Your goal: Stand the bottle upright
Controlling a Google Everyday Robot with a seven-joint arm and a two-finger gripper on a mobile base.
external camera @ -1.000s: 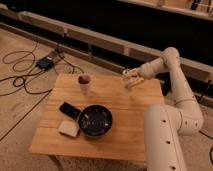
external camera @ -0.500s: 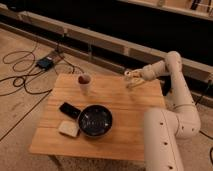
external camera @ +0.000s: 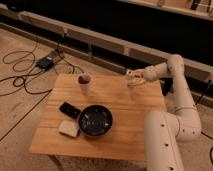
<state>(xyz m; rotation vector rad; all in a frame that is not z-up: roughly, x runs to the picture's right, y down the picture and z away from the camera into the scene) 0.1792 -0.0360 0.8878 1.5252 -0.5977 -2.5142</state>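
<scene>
Wooden counter (external camera: 130, 107) in a dim room, cables on the floor to the left. Gripper (external camera: 133, 78) at the far right edge of the counter, low over the wood at the end of a white arm (external camera: 172, 75) reaching in from the right. Gripper clenched, with a small pale object between or just at the fingertips, judged to be the bottle (external camera: 134, 81); too small to confirm cap, label or tilt, so upright or lying cannot be told. Elsewhere on the counter: pale cup (external camera: 85, 83) with dark reddish inside, standing near the far left; dark round bowl (external camera: 95, 120) at the centre front; flat black object (external camera: 69, 109) just left of the bowl; pale sponge-like block (external camera: 69, 128) at the bowl's front left. All well apart from the gripper. Handling judgement: slim plastic bottle, probably light and fairly stiff, smooth sides likely slippery, narrow base prone to tipping on release. Best hold judged to be across the body near the middle or slightly above, leaving the base free to seat flat. Risk: toppling toward the nearby counter edge if let go while tilted.
</scene>
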